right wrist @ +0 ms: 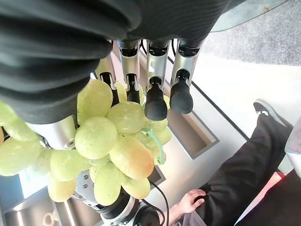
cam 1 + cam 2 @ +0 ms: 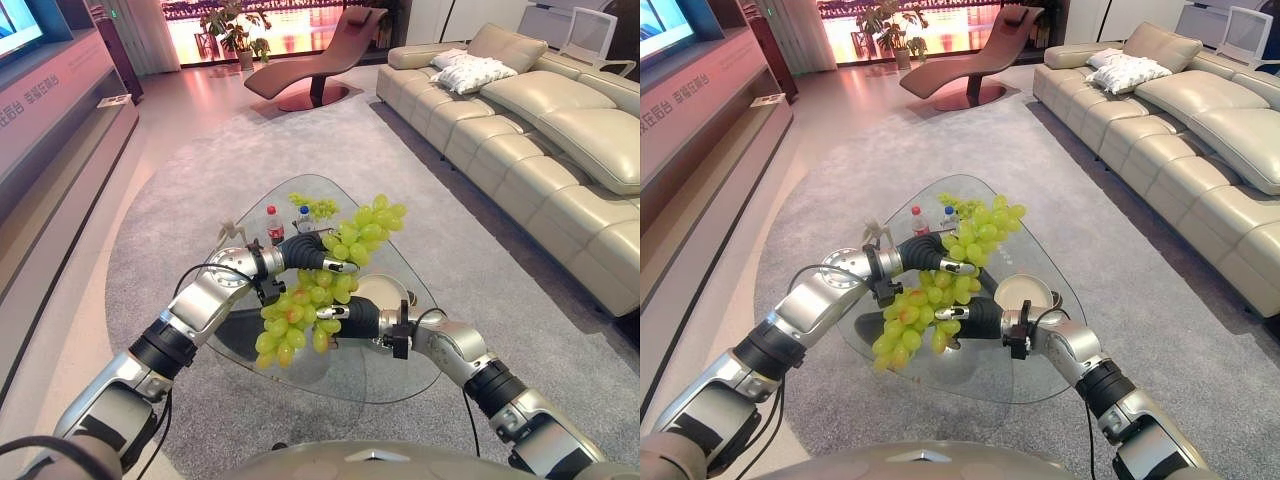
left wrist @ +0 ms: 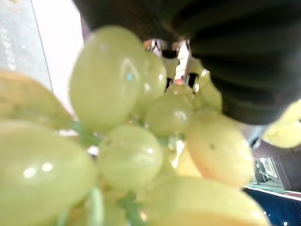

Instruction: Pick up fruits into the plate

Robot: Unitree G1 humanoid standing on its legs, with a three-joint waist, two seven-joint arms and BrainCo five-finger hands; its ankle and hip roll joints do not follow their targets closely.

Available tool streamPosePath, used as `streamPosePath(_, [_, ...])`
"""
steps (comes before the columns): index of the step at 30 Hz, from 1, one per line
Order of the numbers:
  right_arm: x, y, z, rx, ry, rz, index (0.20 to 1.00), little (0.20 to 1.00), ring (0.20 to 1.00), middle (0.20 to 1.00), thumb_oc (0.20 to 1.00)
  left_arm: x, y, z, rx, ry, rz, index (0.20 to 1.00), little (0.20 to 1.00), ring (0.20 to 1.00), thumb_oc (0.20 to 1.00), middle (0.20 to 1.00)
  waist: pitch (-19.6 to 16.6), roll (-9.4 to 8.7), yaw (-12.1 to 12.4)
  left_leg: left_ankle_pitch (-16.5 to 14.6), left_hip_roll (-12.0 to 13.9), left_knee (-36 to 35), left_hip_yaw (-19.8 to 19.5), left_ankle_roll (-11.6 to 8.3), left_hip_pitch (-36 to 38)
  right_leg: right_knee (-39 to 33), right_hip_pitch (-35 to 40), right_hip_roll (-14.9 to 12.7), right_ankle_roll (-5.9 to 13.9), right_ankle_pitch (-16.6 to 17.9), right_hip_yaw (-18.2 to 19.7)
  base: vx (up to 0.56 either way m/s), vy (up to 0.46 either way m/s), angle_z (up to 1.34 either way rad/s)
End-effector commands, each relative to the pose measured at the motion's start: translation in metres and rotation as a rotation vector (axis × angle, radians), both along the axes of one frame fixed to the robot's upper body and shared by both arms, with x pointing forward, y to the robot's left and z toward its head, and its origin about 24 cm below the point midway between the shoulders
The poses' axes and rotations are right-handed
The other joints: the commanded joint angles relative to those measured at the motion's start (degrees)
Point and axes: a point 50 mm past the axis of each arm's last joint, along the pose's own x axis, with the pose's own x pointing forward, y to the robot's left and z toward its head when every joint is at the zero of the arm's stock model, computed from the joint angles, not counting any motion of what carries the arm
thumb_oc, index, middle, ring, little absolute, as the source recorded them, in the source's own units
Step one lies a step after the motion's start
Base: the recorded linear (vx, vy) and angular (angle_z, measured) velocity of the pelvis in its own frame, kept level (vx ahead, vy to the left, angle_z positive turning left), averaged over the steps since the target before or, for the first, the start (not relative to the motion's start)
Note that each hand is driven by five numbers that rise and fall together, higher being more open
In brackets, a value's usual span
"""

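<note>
Holding grapes (image 2: 300, 318) beside plate (image 2: 368, 289)

Landmark: glass table (image 2: 400, 300), on a grey rug (image 2: 200, 180).
Two bottles (image 2: 285, 226): upright on the table's far part.
Beige sofa (image 2: 540, 120): right of the table, white cushion (image 2: 470, 72) on it.
Lounge chair (image 2: 315, 62): well beyond the table.
Person's hand (image 1: 190, 201): seen in the right wrist view.

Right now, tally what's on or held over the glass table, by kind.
Grape bunches: 2 (one in both hands, one on the glass table)
Bottles: 2
Plates: 1
Total: 5
</note>
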Motion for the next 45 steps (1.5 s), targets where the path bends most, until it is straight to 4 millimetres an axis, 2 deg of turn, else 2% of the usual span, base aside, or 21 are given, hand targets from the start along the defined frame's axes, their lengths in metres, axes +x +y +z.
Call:
streamPosePath(1, [0.005,0.026,0.027,0.189,-0.071,0.025,0.200,0.200,0.200,0.200,0.200,0.010,-0.005,0.031,-0.115,-0.107,0.010,0.200,0.200,0.200,0.200,0.200,0.2,-2.07,0.9,-9.0,-3.4,0.6,0.9,2.28,4.0,1.9,0.3,0.0,0.24,-2.6,-1.1,0.00,0.000,0.00])
streamPosePath(7, [0.006,0.023,0.028,0.186,-0.080,0.018,0.200,0.200,0.200,0.200,0.200,0.011,-0.003,0.030,-0.116,-0.091,0.017,0.200,0.200,0.200,0.200,0.200,0.3,-2.10,0.9,-8.9,-3.4,0.5,0.8,2.34,3.9,1.7,0.3,0.0,0.20,-2.5,-1.1,0.00,0.000,0.00])
streamPosePath(9, [0.006,0.022,0.028,0.184,-0.084,0.008,0.200,0.200,0.200,0.200,0.200,0.012,-0.001,0.029,-0.123,-0.078,0.037,1.000,1.000,1.000,1.000,1.000,0.3,-2.10,0.9,-8.9,-3.4,0.5,0.7,2.33,3.9,1.7,0.3,0.0,0.20,-2.5,-1.0,0.00,0.000,0.00])
streamPosePath(14, [0.009,0.017,0.028,0.185,-0.089,-0.033,0.200,0.200,0.200,0.200,0.200,0.013,0.003,0.024,-0.124,-0.068,0.081,1.000,1.000,1.000,1.000,1.000,0.5,-2.14,0.8,-8.8,-3.4,0.5,0.7,2.31,3.9,1.7,0.2,0.1,0.23,-2.4,-1.0,0.00,0.000,0.00])
streamPosePath(21, [0.008,-0.013,0.019,0.171,-0.094,-0.164,0.200,0.200,0.200,0.200,0.200,0.010,0.031,0.003,-0.152,-0.011,0.236,1.000,1.000,1.000,1.000,1.000,1.0,-2.19,0.9,-8.9,-3.2,0.4,0.7,2.35,3.9,1.6,0.2,-0.1,0.31,-2.3,-1.2,0.00,0.000,0.00])
streamPosePath(30, [0.005,-0.071,0.011,0.131,-0.123,-0.399,0.200,0.200,0.200,0.200,0.200,-0.011,0.095,-0.046,-0.123,0.113,0.534,1.000,1.000,1.000,1.000,1.000,2.5,-2.61,1.4,-8.8,-3.0,0.4,0.9,2.39,3.6,1.7,-0.1,0.1,0.02,-2.3,-1.5,0.00,0.000,0.00])
streamPosePath(37, [0.008,-0.113,0.007,0.005,-0.170,-0.625,0.200,0.200,0.200,0.200,0.200,-0.034,0.136,-0.090,-0.064,0.249,0.775,1.000,1.000,1.000,1.000,1.000,4.0,-3.15,1.6,-8.7,-2.7,0.5,1.0,2.11,2.9,1.8,-0.6,0.3,-0.01,-2.4,-1.8,0.01,-0.015,0.00])
streamPosePath(41, [0.021,-0.135,0.013,-0.069,-0.234,-0.751,0.200,0.200,0.200,0.200,0.200,-0.044,0.151,-0.118,-0.010,0.343,0.888,1.000,1.000,1.000,1.000,1.000,6.4,-3.48,2.2,-8.4,-2.5,1.0,1.0,2.00,0.8,2.8,-2.8,0.3,-0.07,-2.4,-1.7,-0.10,-0.056,0.04])
streamPosePath(45, [0.043,-0.150,0.031,-0.099,-0.313,-0.871,0.200,0.200,0.200,0.200,0.200,-0.049,0.164,-0.140,0.006,0.424,0.998,1.000,1.000,1.000,1.000,1.000,10.1,-3.80,3.1,-7.9,-2.3,1.7,1.0,1.92,-2.5,4.1,-6.3,0.5,-0.14,-2.2,-1.5,-0.20,-0.077,0.07])
